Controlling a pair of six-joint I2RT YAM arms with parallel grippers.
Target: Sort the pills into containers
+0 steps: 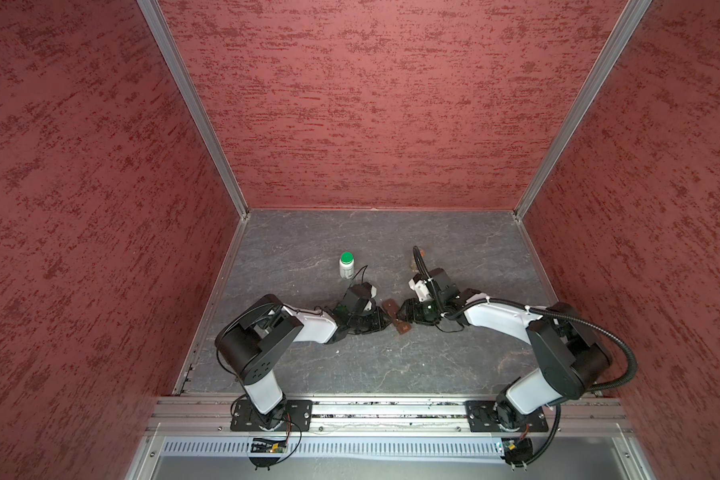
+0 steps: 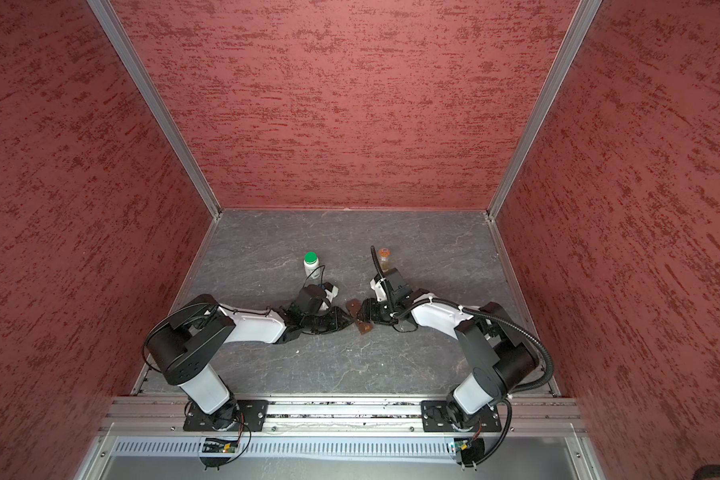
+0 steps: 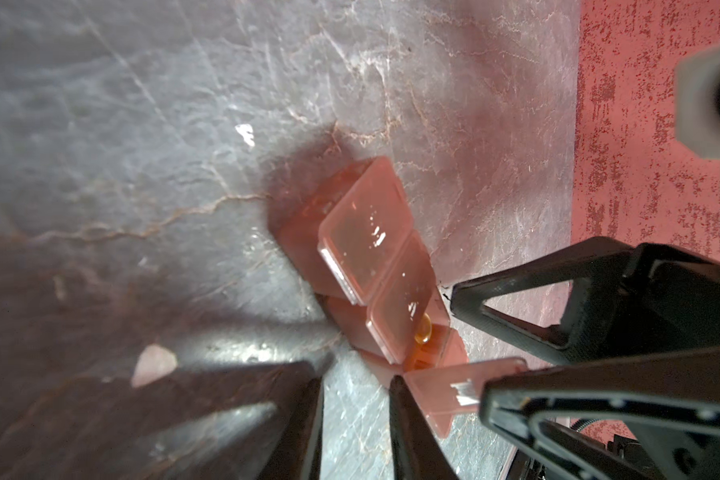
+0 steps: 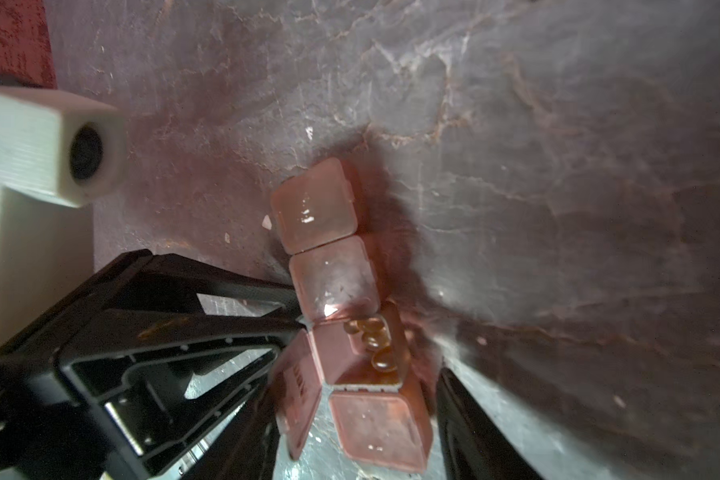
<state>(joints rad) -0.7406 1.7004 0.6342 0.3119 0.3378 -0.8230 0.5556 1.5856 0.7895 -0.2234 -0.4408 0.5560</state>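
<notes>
The pill box [image 4: 329,282], pink with four cells in a row, lies flat on the table [image 1: 391,374] between the two pincers. One lid [image 4: 298,395] stands open, and amber capsules [image 4: 375,340] lie in that cell. The right pincer [image 4: 362,374] has its jaws wide apart, straddling the box's end and gripping nothing. The left pincer [image 3: 358,382] is barely parted and empty, one tip at the foot of the open lid. A white bottle [image 1: 346,266] stands beyond the left pincer, an amber bottle [image 2: 384,257] beyond the right.

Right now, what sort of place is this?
Probably a robot test cell: red textured walls in aluminium framing enclose a grey stone-look tabletop, and two arms are bolted to a rail at its front.
</notes>
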